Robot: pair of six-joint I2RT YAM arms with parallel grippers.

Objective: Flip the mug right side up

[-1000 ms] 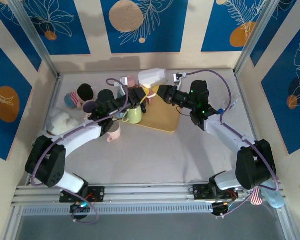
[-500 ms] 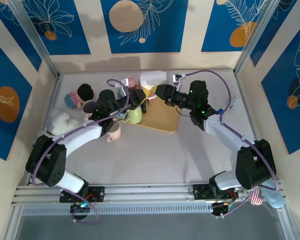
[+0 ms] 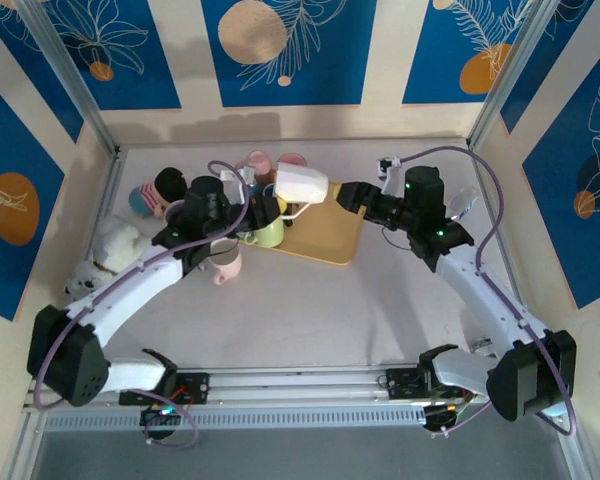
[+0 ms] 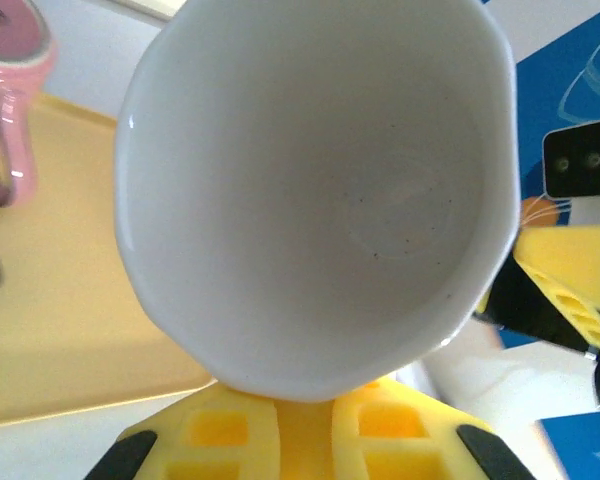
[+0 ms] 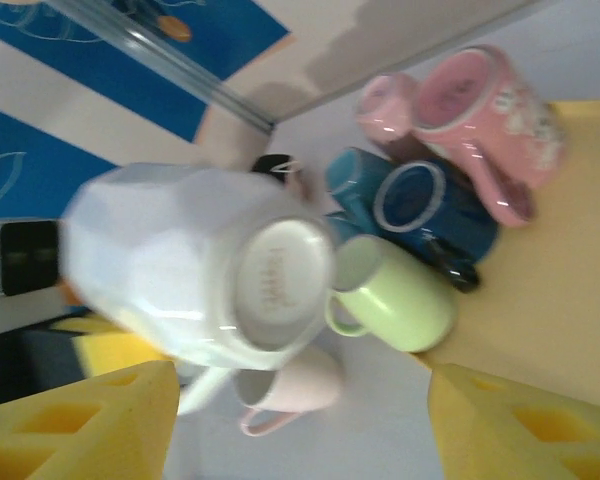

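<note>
- Letting go within the last second, the right gripper [image 3: 348,194] now stands partly open and empty, drawn back just off the white mug [image 3: 302,183].
- The left gripper [image 3: 271,204] alone carries the white mug, pinched tight by its handle (its wrist camera looks straight into the bowl).
- The white mug hangs on its side above the far-left corner of the yellow tray [image 3: 330,240], mouth toward the left arm, base toward the right.
- The handover looks complete; the turn to mouth-up and the set-down now probably fall to the left arm.
</note>
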